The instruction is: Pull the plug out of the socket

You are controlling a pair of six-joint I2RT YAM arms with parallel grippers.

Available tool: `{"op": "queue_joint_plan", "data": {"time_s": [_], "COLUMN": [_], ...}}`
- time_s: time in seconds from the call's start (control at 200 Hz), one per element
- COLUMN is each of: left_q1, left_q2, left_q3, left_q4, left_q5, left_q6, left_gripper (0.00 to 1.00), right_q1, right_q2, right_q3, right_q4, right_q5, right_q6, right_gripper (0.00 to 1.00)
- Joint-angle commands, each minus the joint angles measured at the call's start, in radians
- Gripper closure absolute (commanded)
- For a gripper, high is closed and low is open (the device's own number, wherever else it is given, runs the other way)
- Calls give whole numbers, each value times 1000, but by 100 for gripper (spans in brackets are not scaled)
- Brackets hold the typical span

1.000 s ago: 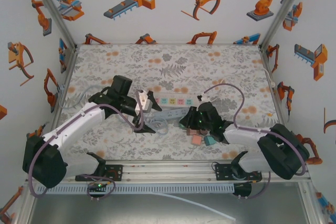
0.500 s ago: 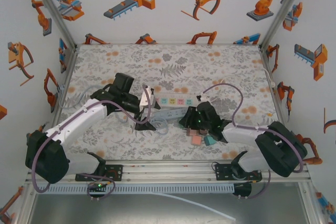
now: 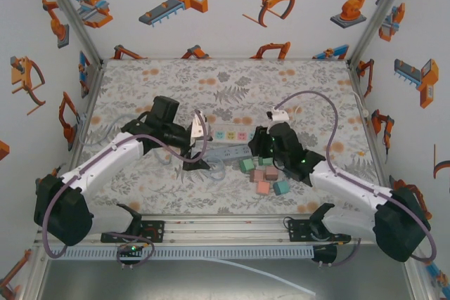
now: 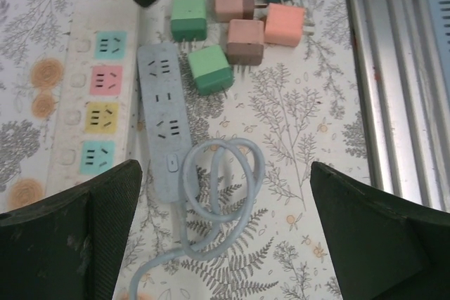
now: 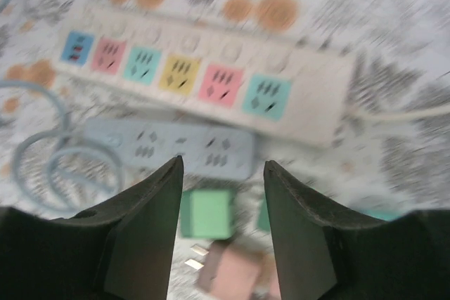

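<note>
Our right gripper (image 5: 220,165) has risen off the plugs (image 4: 245,40) toward frame centre, fingers apart and empty; we see our left gripper (image 4: 225,172) likewise spread wide.

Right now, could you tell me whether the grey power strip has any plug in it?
Empty: the grey power strip shows only bare slots; the plugs lie loose beside it.

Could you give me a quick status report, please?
Left claw, right claw open, empty. White strip, grey strip sockets bare. Plugs loose beside grey strip. Nothing blocking.
</note>
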State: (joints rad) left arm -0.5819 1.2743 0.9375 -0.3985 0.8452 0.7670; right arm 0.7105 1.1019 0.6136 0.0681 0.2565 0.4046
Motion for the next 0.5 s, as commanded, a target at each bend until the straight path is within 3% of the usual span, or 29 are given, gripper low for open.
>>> {"op": "queue_joint_plan", "data": {"time_s": [0.0,0.105,0.23,0.31,0.421,0.496], "left_q1": [-1,12,66,108,205,297], "left_q2": [-64,-123,-202,-262,-328,-356], "left_q3": [-64,-136,-204,-251,-297,-319], "left_q4": [164,352,485,494,442,387], "left_q5": [-106,-267,-497,-648,-961,-1055], "left_q6": [-100,-244,-500,-601,-838,-952], "left_gripper": [3,3,3,3,3,3], "right_q1": [-5,-62,-219,-334,-473,-560], "right_q2": [-4,8,17,34,79,123], "right_q3": [20,-17,-36,-56,-83,-94], "right_q4": [61,222,256,257,261,266], "right_q5": [304,410,383,354,342,302], "right_q6": [-326,-462,-467,-423,-363,-318], "right_gripper": [49,41,37,32,25,22]}}
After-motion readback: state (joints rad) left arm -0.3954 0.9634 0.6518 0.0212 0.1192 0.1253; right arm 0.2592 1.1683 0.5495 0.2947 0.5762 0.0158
